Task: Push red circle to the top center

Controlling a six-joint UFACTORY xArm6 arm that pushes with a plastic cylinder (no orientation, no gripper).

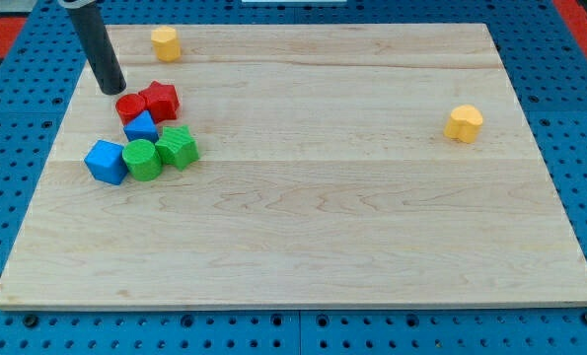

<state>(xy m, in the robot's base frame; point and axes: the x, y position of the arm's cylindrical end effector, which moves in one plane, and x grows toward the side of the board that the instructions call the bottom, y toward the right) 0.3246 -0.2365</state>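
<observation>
here my tip point(113, 90) — a bare dark rod, holding nothing — sits just above-left of the red circle point(130, 106), which touches a red star point(161, 100) on the smooth wooden board point(323, 197).

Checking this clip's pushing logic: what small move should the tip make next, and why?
Probably slide my tip rightward into the red circle. The tip sits just up-left of it at the cluster's edge; the red star touches its right side, so it may travel along too.
</observation>
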